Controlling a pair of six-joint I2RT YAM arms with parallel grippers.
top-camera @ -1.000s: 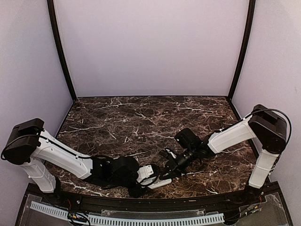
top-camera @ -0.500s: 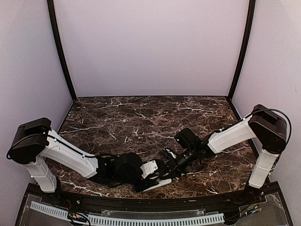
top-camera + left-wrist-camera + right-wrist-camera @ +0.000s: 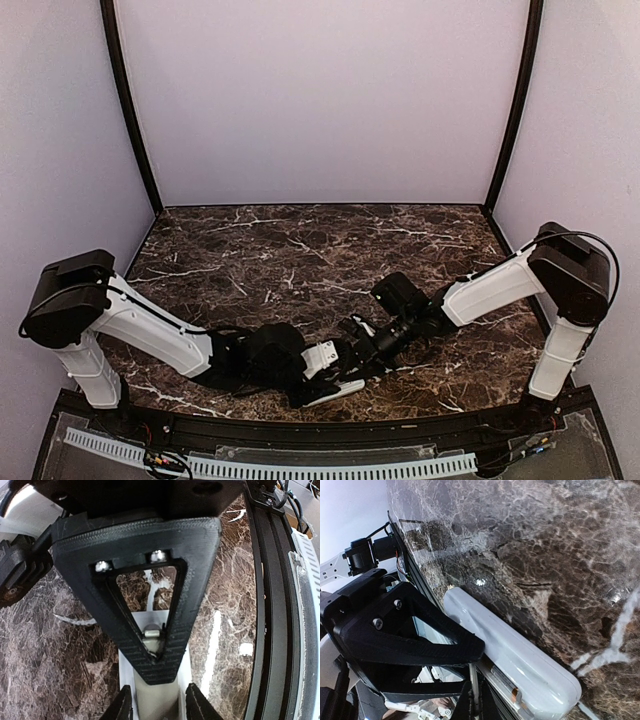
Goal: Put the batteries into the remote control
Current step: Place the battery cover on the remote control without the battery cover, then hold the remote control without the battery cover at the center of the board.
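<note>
Top view, remote control: the remote control (image 3: pixel 342 388) lies slim and white on the counter (image 3: pixel 300 250), at its near edge, where the ends of both arms meet.
Top view, arms: your left gripper (image 3: pixel 310 392) is at the handset's left end. Your right gripper (image 3: pixel 355 360) is just behind its middle.
Left wrist, jaws: the left jaws flank the handset's long sides and are still closing on it.
Left wrist, compartment: the back is open, with a greyish trough facing up (a small metal part (image 3: pixel 151 630) shows deeper in, either a contact or a cell end; you cannot tell which). One black finger (image 3: pixel 157 667), apparently of the right gripper, reaches down into the trough.
Right wrist, battery: one battery (image 3: pixel 502 684) lies lengthwise in the handset's open side.
Right wrist, jaws: the right jaws are clenched.
Step in hand: my reading is that a cell is being seated while the left arm closes to act as a vice.
Next move: press the cell down until it lies level, with the left hold firm. Then check the second slot, which these views do not show.
</note>
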